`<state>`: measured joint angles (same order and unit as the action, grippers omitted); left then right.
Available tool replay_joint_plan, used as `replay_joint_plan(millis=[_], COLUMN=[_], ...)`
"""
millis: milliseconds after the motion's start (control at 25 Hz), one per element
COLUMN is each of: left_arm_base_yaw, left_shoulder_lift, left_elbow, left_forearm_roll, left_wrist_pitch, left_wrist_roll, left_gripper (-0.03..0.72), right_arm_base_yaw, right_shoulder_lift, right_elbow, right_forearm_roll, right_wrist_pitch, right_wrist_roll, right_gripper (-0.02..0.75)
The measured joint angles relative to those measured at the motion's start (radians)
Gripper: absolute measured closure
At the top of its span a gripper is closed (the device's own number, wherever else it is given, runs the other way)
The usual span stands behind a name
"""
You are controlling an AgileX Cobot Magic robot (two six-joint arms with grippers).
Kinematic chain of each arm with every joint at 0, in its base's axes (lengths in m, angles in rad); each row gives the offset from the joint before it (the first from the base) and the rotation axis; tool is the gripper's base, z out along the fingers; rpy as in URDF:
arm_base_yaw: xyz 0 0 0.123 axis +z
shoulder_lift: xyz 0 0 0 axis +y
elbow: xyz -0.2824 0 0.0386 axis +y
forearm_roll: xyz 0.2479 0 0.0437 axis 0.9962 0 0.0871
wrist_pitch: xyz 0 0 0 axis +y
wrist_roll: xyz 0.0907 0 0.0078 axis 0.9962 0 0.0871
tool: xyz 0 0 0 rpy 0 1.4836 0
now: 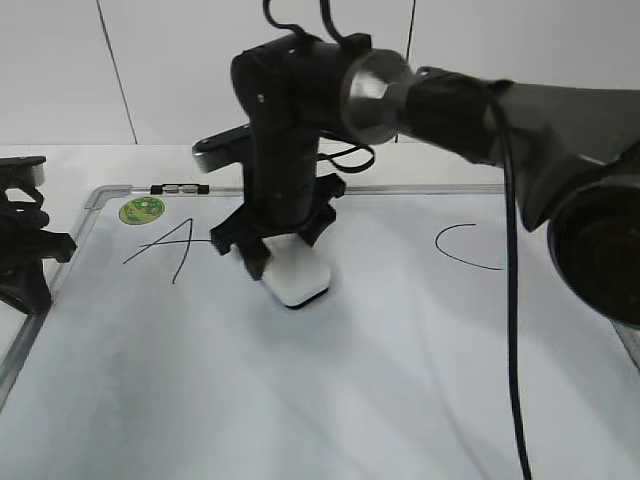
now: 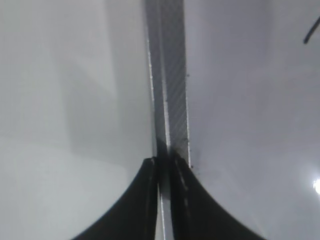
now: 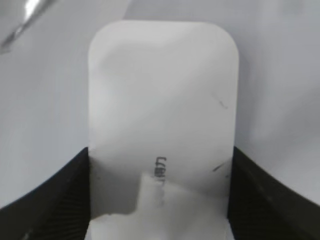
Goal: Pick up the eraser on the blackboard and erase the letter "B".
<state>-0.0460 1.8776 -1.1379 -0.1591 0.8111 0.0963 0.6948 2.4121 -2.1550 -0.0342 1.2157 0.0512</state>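
Between the slanted "A" (image 1: 165,245) and the open-curve "C" (image 1: 468,248) on the big white dry-erase blackboard (image 1: 400,380), the white rounded plastic eraser (image 1: 298,277) is clamped across its sides by the right gripper (image 1: 285,262), jaws spread wide, pressed flat for wiping. No letter "B" is seen, probably wiped off or hidden. The left gripper (image 2: 165,200), jaws nearly shut, is idle over the grey metal frame (image 2: 170,75), holding nothing.

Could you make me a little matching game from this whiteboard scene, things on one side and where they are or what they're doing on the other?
Things:
1. eraser
2. letter A
3. letter C
4. left tool

Places or states:
a. far right on the blackboard
b. just below the green sticker
c. held by the right tool, bottom on the board
d. shut, at the board's grey frame

Pairs: 1-c, 2-b, 3-a, 4-d
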Motion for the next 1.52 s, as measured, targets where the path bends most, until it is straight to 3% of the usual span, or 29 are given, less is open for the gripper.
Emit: replay_joint_plan(millis=[240, 840, 1520], left_arm_base_yaw=[0.0, 0.0, 0.0], left_shoulder_lift=[0.0, 0.0, 0.0], left_elbow=[0.0, 0.0, 0.0], left_forearm_roll=[0.0, 0.0, 0.0], left_wrist_pitch=[0.0, 0.0, 0.009], left_wrist_roll=[0.001, 0.001, 0.001], left_gripper=[0.655, 0.655, 0.655], right_arm_base_yaw=[-0.088, -0.092, 0.054], right_shoulder_lift=[0.0, 0.02, 0.025], right_elbow=[0.0, -0.053, -0.055], right_forearm_roll=[-0.056, -0.037, 0.067], right_wrist_pitch=[-0.005, 0.022, 0.014], right_wrist_roll=[0.016, 0.014, -0.014], right_gripper=[0.172, 0.172, 0.173])
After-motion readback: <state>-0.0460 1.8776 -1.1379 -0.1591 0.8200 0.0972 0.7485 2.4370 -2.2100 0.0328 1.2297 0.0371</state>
